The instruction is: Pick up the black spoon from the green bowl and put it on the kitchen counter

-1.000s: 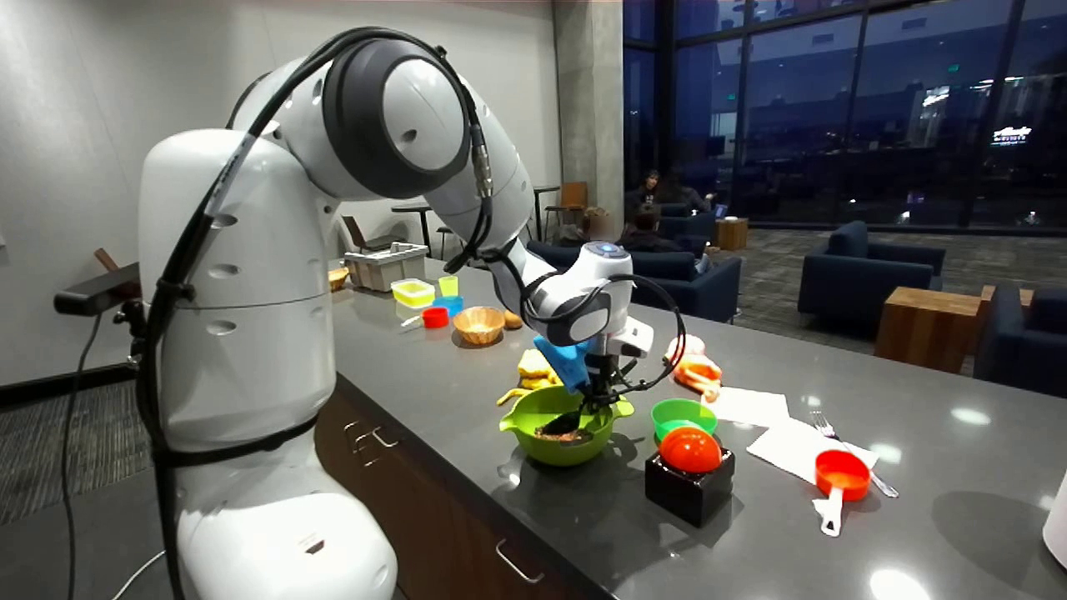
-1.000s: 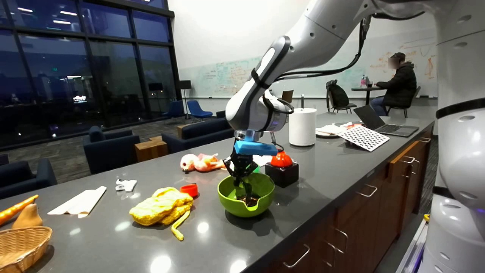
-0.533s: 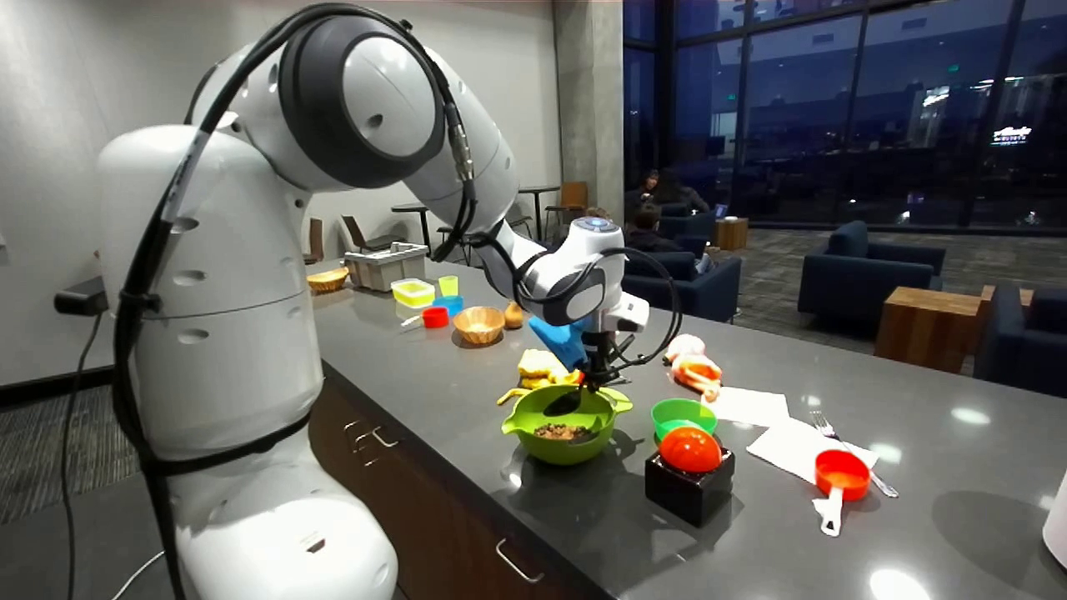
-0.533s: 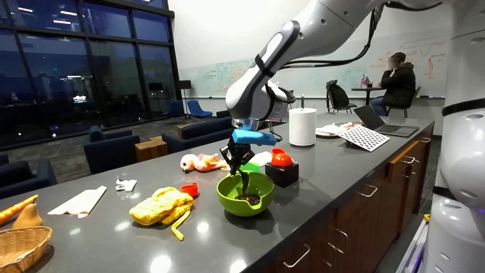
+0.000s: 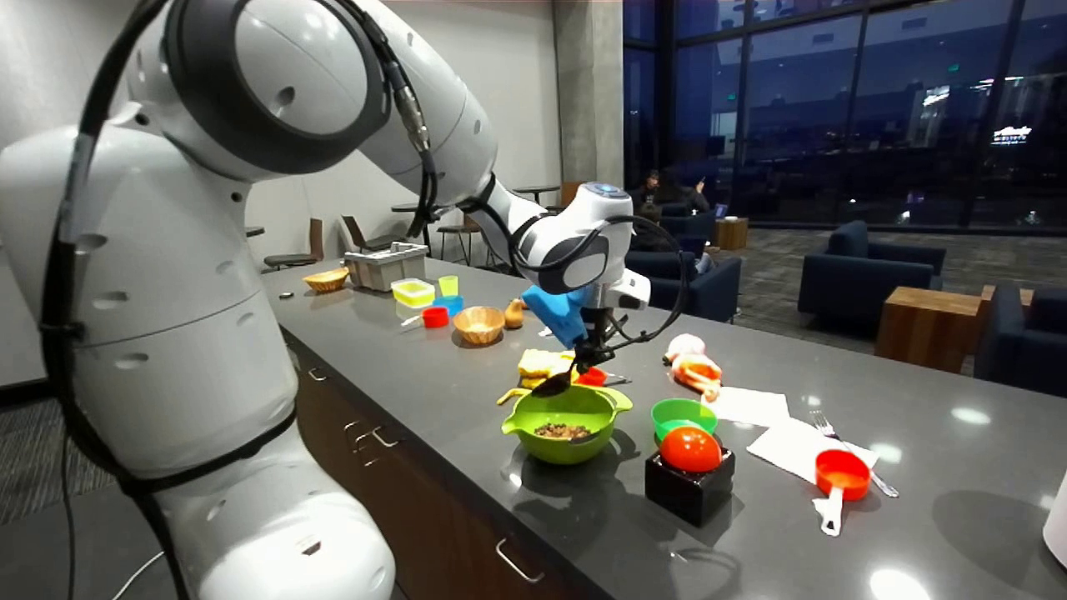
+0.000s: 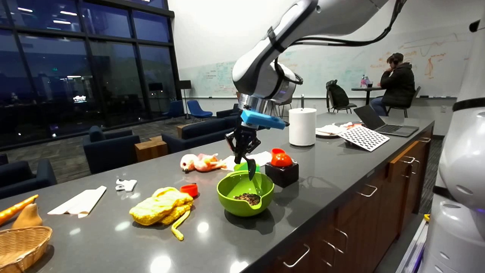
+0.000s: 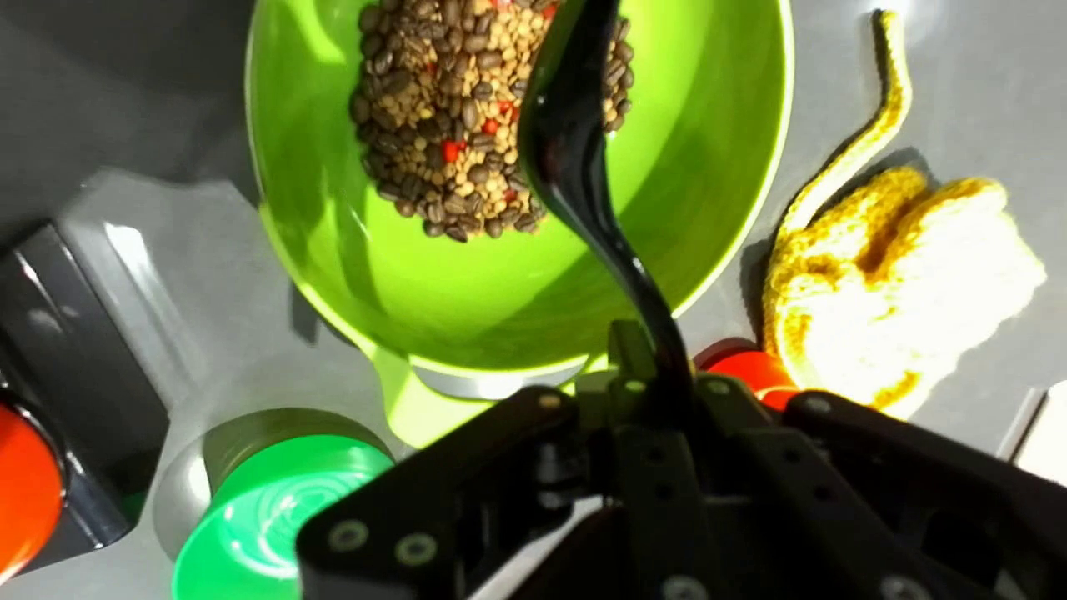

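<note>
Gripper (image 7: 667, 379), black and two-fingered: clamped on the slim handle of the glossy black spoon (image 7: 575, 162), whose head hangs over the round lime-green bowl (image 7: 467, 300). Lift the spoon clear of the rim before moving sideways; hold its tilt steady to limit possible spills. Then lower it gently onto the smooth dark grey countertop (image 5: 775, 550). Wrist view alone resolves the small brown beans (image 7: 408, 179); only an exterior view includes the open grey laptop (image 6: 398, 129).

Over by the drawer-side edge of the counter (image 6: 206, 250), the end effector (image 6: 239, 159) has lifted the black spoon (image 6: 251, 167) from the green bowl (image 6: 231, 206).
</note>
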Controlling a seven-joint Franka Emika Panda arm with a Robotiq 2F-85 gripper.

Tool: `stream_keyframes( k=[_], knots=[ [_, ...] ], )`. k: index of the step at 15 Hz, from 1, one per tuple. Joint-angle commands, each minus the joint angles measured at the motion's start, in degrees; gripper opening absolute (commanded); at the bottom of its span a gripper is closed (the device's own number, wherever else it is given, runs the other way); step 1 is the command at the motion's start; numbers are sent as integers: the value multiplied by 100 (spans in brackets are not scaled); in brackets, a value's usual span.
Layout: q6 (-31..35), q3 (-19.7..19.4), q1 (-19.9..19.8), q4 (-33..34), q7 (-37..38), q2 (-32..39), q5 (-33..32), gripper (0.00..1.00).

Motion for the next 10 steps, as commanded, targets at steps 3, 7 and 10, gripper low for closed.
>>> stream_keyframes(
  k=[3,7,10],
  knots=[
    [-1010,-342,-48,-205,-1476,-516,828,1],
    [-1529,-652,-193,-358,-2381,-614,1259,1],
    [-1672,-842,-326,-530,-2979,-625,1521,1]
  ],
)
